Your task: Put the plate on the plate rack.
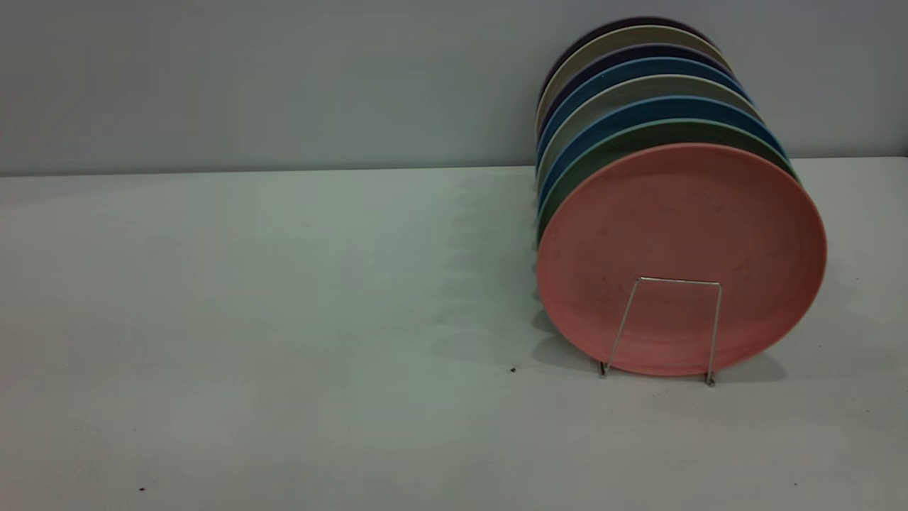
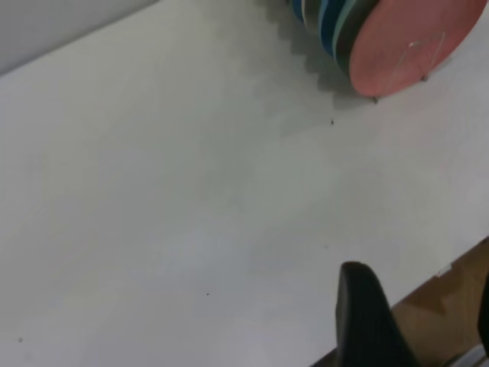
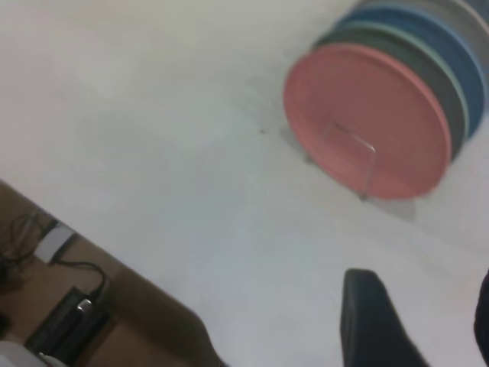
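Note:
The salmon-pink plate [image 1: 681,234] stands upright on edge in the front slot of the thin silver wire plate rack [image 1: 681,281], at the right of the table. The plate also shows in the left wrist view [image 2: 405,38] and in the right wrist view [image 3: 367,107], where the rack's front wire loop [image 3: 351,135] crosses its face. Neither gripper shows in the exterior view. My left gripper [image 2: 420,306] is open and empty over the table's front edge, far from the plate. My right gripper [image 3: 424,306] is open and empty above the table, short of the plate.
Several other plates stand in the rack behind the pink one, among them a green plate [image 1: 624,145] and a blue plate [image 1: 638,106]. The white table [image 1: 284,319] stretches to the left. A wall stands behind. Cables and a device [image 3: 69,313] lie below the table edge.

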You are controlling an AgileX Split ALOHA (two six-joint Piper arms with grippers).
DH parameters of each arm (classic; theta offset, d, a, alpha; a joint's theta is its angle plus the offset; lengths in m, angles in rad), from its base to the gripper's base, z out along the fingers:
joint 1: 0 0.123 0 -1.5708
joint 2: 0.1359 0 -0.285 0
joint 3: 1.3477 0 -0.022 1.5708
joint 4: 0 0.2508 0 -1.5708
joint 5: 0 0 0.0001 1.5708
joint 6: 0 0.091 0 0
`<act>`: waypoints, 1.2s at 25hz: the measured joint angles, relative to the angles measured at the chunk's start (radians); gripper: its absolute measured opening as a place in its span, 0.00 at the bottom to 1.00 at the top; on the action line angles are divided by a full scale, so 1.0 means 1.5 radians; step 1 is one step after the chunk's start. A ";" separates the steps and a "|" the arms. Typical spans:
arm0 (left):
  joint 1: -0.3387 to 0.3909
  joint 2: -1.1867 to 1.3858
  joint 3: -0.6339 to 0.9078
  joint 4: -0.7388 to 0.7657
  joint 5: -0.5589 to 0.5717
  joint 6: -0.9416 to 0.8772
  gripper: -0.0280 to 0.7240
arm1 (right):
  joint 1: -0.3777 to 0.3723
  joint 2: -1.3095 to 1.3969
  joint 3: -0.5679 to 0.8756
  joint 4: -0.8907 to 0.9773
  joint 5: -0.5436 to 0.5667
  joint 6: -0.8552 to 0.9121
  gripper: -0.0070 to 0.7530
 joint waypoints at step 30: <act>0.000 -0.372 0.358 0.148 -0.014 -0.109 0.56 | 0.000 -0.274 0.241 -0.120 0.006 0.088 0.41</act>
